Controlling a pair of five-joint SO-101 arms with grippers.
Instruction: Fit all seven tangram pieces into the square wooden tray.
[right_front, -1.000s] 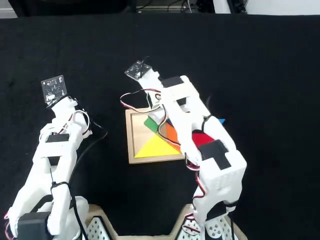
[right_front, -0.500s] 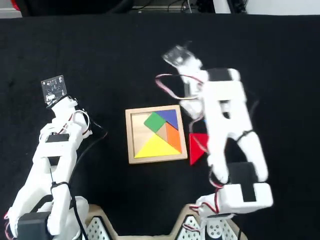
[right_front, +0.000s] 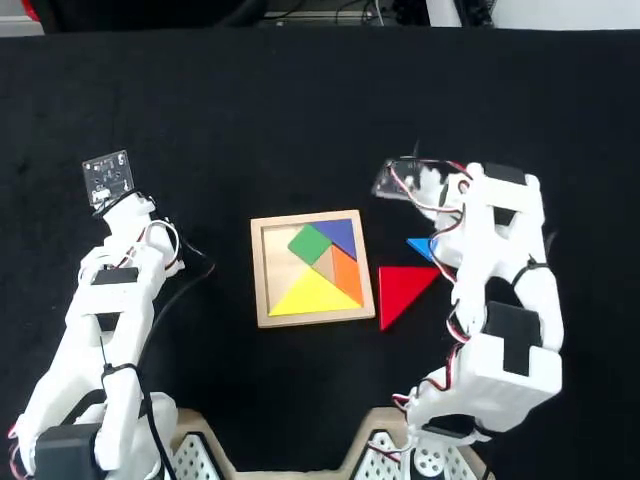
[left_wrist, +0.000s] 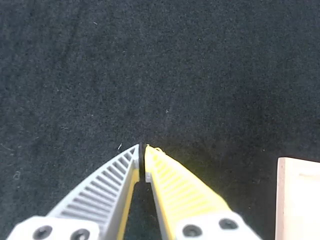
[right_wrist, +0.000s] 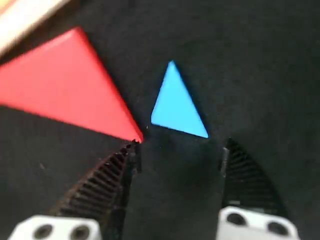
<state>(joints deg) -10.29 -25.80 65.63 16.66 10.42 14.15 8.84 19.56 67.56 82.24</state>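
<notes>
Now I've swung my right tool (right_wrist: 177, 150), jaws apart, off the tray (right_front: 258, 270) to the blue triangle (right_wrist: 176, 107); the red triangle (right_front: 400, 292) waits too. Left tool (left_wrist: 141, 150) closed, idle.

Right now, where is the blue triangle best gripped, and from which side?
Probably take the blue triangle across its two slanted edges, near the base, coming from above with the right gripper. It lies flat, so only thin edges offer hold; mind the red triangle close beside.
</notes>
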